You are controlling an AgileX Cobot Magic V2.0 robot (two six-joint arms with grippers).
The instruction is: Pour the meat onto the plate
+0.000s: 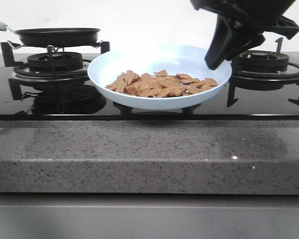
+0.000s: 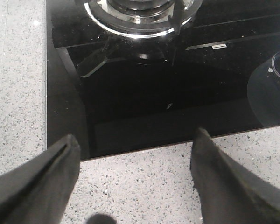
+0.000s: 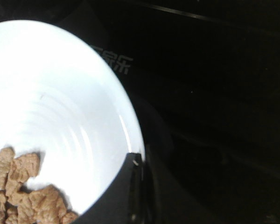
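So the right arm comes in from the upper right of the front view and angles down and to the left, with the right gripper [image 1: 220, 56] pinched onto the right-hand rim of the plate [image 1: 139, 62]. In the right wrist view you can see a dark finger [image 3: 126, 186] sitting right over the plate edge, so it's clamped on the rim, though only that one finger is properly visible there. The pale-blue plate sits out over the glossy black cooktop [image 1: 269, 102], about in the middle between the two burners, and it looks pretty much level, maybe a hair higher on the gripper side, can't say for sure. The meat [image 1: 162, 83] is in the plate, a loose low spread of tan chunks lying toward the front half, and the heap runs longways left to right across the plate. The black frying pan [image 1: 57, 36] is back on the left burner [image 1: 55, 62], well apart from the plate. The left gripper [image 2: 135, 182] only shows in the left wrist view: it points down over the front edge of the cooktop where it meets the speckled grey counter [image 2: 144, 191], fingers spread wide, nothing between them.
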